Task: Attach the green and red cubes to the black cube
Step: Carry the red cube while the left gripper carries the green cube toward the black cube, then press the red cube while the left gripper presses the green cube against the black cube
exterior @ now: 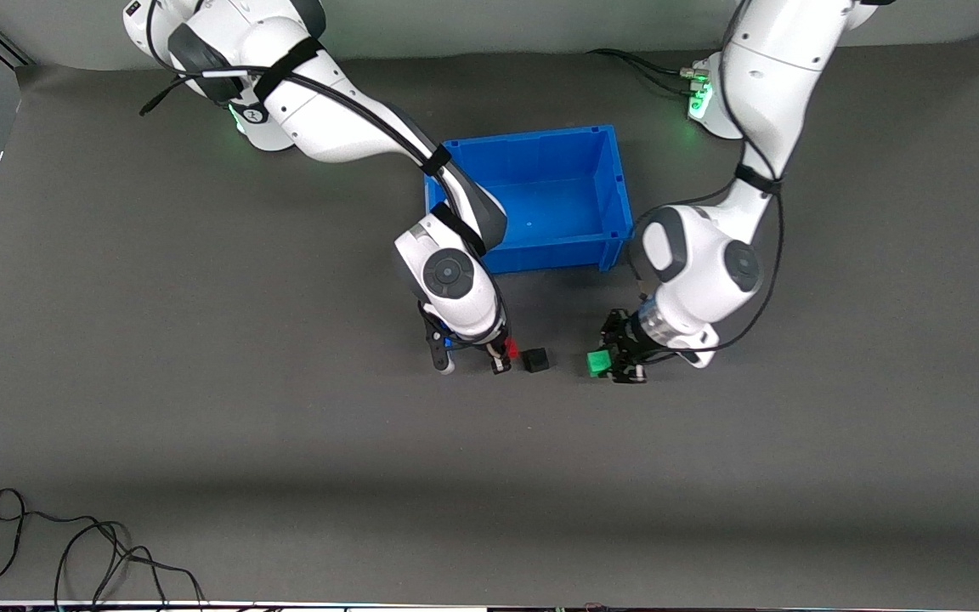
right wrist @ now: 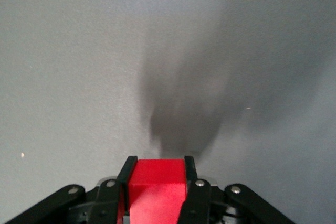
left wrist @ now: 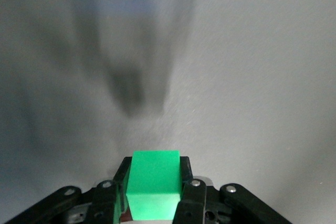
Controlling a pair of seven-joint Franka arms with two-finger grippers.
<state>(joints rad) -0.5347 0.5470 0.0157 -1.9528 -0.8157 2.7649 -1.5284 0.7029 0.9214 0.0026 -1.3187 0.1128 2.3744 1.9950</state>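
Both coloured cubes are grasped, but neither is yet joined to the black cube (exterior: 535, 359), which rests on the desk (exterior: 200, 408) between the two arms, nearer the front camera than the blue bin (exterior: 540, 136). The right pincer (exterior: 502, 355) is clenched on the red cube (exterior: 512, 348); the right wrist view confirms this, showing the red cube (right wrist: 156, 190) seated between the two fingers (right wrist: 125, 182). In the front view this cube sits just beside the black cube, on the side toward the right arm's end of the desk; whether the two faces touch cannot be determined, as a narrow gap may remain. The left pincer (exterior: 621, 361) is clenched on the green cube (exterior: 598, 363), also seen between the fingers in the left wrist view (left wrist: 154, 184). The green cube lies near the black cube but clearly apart from it, toward the left arm's end of the desk. Status: pick-up of both cubes is complete; the attachment stage is open. Remaining work, as judged: bring the red cube into firm contact with one face of the black cube, then close the gap on the green side and press it against the opposing face. The bin appears to hold nothing.
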